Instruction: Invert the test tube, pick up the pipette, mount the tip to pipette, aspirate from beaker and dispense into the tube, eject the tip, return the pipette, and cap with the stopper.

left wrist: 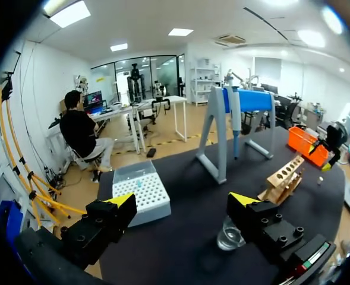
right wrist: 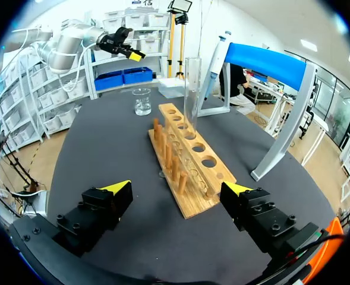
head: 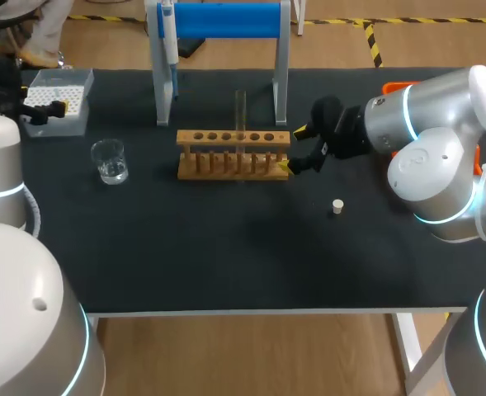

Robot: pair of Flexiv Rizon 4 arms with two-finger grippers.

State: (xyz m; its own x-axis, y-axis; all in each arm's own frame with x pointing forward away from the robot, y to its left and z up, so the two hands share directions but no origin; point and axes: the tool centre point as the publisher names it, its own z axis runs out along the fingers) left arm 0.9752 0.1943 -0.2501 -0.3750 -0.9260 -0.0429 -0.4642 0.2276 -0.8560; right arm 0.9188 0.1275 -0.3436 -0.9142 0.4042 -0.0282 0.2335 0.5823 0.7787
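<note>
A clear test tube (head: pixel 240 111) stands upright in the wooden rack (head: pixel 233 153) at mid-table. My right gripper (head: pixel 296 148) hovers open at the rack's right end. In the right wrist view the rack's near end (right wrist: pixel 189 160) lies just ahead of the right gripper (right wrist: pixel 176 189), between its spread fingers, with the tube (right wrist: pixel 191 89) farther along. The pipette (head: pixel 168 41) hangs on the blue-barred stand (head: pixel 222 21). A beaker (head: pixel 109 160) with water sits left of the rack. The white stopper (head: pixel 337 206) lies at front right. My left gripper (left wrist: pixel 183 202) is open and empty over the tip box (left wrist: pixel 140 193).
The tip box (head: pixel 57 99) sits at the back left corner. An orange bin (head: pixel 395 87) is at the back right, behind my right arm. Bare black tabletop (head: pixel 226 256) stretches across the front.
</note>
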